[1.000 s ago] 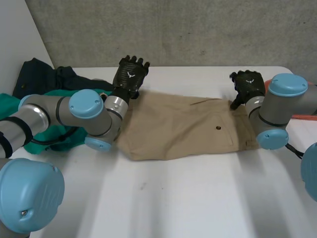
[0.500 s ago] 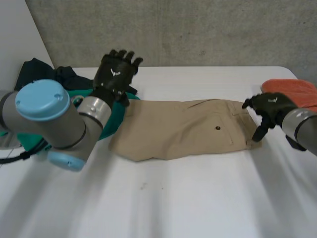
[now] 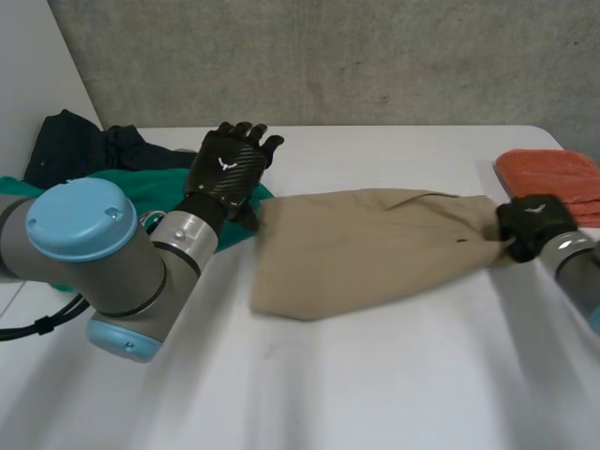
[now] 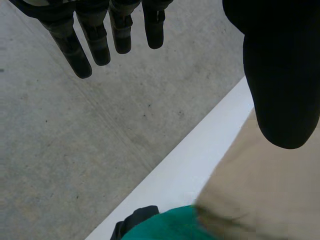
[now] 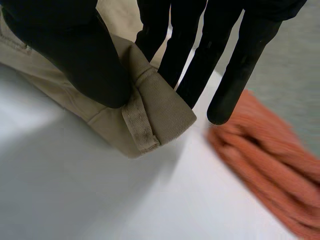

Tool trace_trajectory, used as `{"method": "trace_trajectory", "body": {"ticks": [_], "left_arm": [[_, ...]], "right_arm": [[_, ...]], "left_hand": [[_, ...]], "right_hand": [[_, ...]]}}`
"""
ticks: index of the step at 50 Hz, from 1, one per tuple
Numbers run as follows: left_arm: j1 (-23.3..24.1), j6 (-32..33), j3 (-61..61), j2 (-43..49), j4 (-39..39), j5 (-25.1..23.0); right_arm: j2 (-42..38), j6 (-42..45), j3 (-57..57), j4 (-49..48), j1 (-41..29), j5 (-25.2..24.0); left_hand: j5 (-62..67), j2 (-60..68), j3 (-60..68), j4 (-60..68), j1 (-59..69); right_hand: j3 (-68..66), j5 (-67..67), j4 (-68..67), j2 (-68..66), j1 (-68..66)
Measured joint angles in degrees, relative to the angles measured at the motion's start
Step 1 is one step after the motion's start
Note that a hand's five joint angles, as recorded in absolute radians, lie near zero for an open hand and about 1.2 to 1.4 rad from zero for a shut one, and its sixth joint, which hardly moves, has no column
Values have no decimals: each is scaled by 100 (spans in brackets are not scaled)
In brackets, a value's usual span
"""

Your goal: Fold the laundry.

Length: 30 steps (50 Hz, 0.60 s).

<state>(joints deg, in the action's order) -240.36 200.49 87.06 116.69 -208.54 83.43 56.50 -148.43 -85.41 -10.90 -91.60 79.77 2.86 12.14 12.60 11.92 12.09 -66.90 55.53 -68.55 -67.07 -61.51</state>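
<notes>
Head view: khaki trousers lie on the white table, long axis running side to side, waistband end towards the robot's right.

Right hand: sits at that right-hand end. In the right wrist view the thumb and fingers are closed on the waistband corner, just by a belt loop, pinching the cloth between them. Firm hold, as far as I can judge.

Left hand: at the opposite end, over the far corner of the khaki cloth where it meets the green garment. In the left wrist view its fingers are straight and spread, nothing between them and the thumb; the khaki edge lies under the palm.

Relation that matters: the free end of the trousers lies directly below and slightly nearer the robot than the left hand, so the left arm is the one placed to take it (the right arm is well apart from that end and already occupied). Judgement: a short descent and a pinch would give both ends held.

No bin or basket. Other laundry lies loose: the green garment and a dark garment heaped beside the left arm, an orange towel just beyond the right hand, near but not touching the trousers.
</notes>
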Motion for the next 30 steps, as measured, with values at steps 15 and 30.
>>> {"method": "trace_trajectory", "body": {"ticks": [15, 30], "left_arm": [[-55, -341, 456, -612, 0, -3], [-73, -546, 475, -681, -24, 167]], "right_arm": [[675, 2315, -70, -585, -1017, -330], [-121, 3815, -506, -1223, -3323, -1813]], "left_hand": [[0, 0, 0, 0, 0], [0, 0, 0, 0, 0]], "right_hand": [[-113, 120, -9, 0, -108], [4089, -3908, 4174, 4268, 3777]]}}
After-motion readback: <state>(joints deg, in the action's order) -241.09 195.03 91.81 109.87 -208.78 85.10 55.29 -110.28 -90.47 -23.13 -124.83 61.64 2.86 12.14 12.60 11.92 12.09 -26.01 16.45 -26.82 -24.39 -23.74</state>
